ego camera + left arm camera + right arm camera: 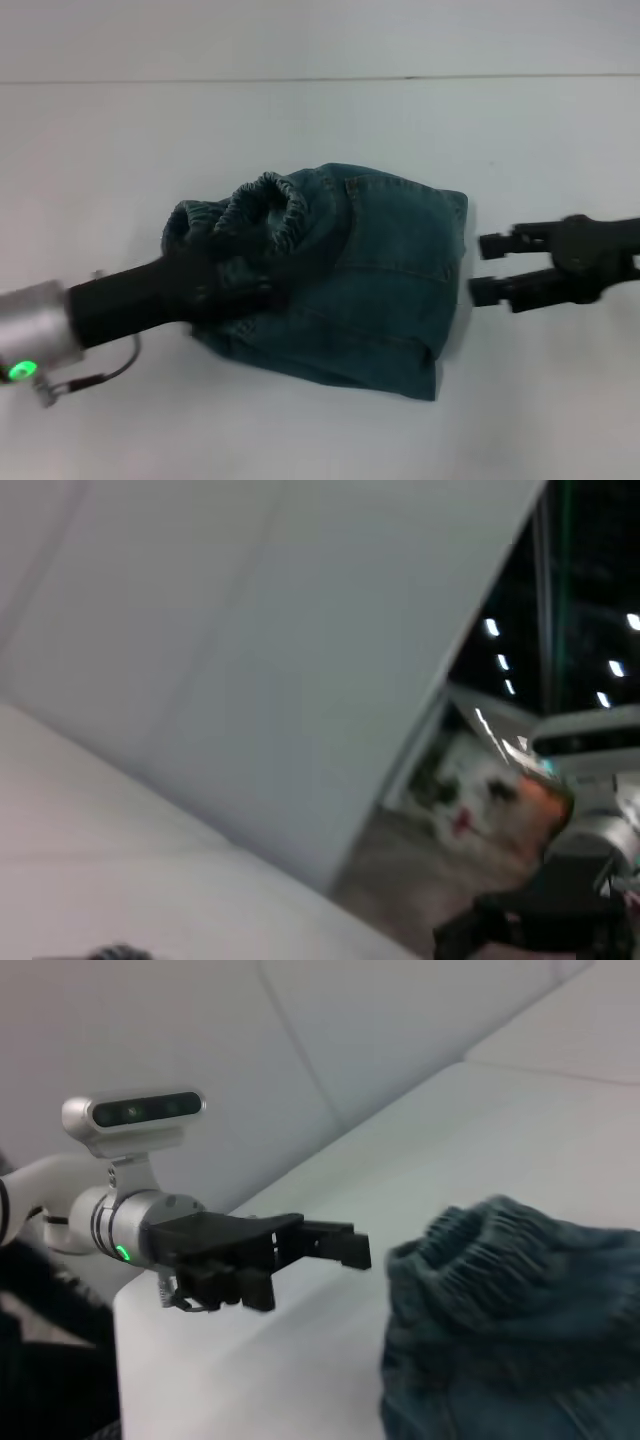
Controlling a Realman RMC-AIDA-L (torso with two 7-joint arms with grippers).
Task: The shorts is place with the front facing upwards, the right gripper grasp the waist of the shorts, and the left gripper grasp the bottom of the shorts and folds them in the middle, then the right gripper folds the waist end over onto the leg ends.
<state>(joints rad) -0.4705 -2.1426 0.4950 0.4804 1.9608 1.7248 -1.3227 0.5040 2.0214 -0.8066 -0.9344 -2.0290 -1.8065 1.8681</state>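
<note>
The shorts (380, 270) lie folded in a compact bundle mid-table, with a patch pocket (400, 235) facing up. Their gathered waistband (265, 200) bulges up at the bundle's left end and also shows in the right wrist view (460, 1245). My left gripper (255, 285), black on a silver wrist with a green light, hovers at the waistband's near side. In the right wrist view this left gripper (310, 1272) is open, just short of the cloth, with nothing between its fingers. My right gripper (488, 268) is open just off the shorts' right edge, not touching them. The left wrist view shows only a sliver of the shorts' waistband at its bottom edge.
The white table (100, 150) stretches on all sides of the bundle, and a seam line crosses it at the back (320, 79). A camera bar (135, 1112) sits on top of the left wrist. The left wrist view shows white surface, part of the right arm and a dim room beyond.
</note>
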